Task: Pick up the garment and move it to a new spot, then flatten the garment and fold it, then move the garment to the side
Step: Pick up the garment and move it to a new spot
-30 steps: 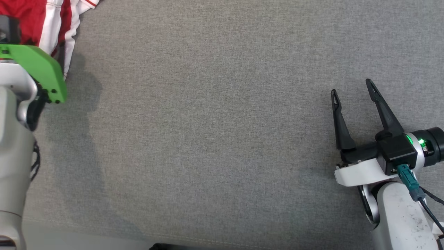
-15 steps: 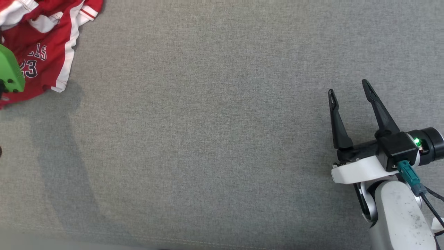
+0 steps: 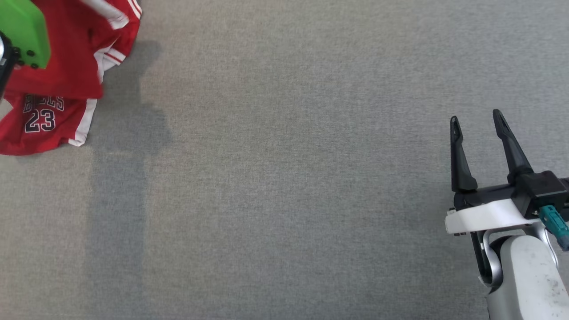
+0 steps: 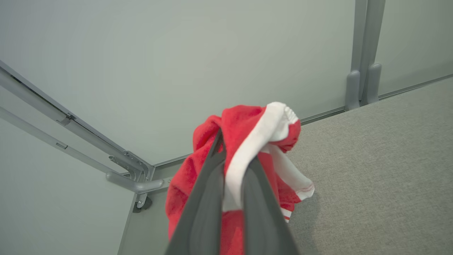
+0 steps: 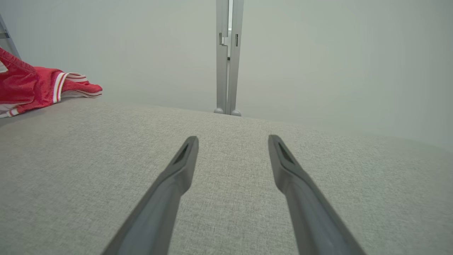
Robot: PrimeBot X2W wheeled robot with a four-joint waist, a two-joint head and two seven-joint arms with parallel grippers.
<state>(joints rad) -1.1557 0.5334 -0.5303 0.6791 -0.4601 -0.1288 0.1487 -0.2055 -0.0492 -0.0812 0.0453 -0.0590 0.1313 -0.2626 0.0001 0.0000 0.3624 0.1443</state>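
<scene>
– Left gripper (image 4: pixel 235 152) status?
– Fingers pressed together, pinching the garment (image 4: pixel 244 120) at a white-trimmed fold, bunch raised above the grey table (image 3: pixel 284 178). That's from the left wrist view. Head view adds the green wrist cover (image 3: pixel 22 31) at far left and the print.
– Print?
– "23", dark digits; the word above it is cut by a fold. That end rests on the table.
– Count?
– One garment, two grippers. Right gripper (image 3: pixel 475 116) spread, empty, far right.
</scene>
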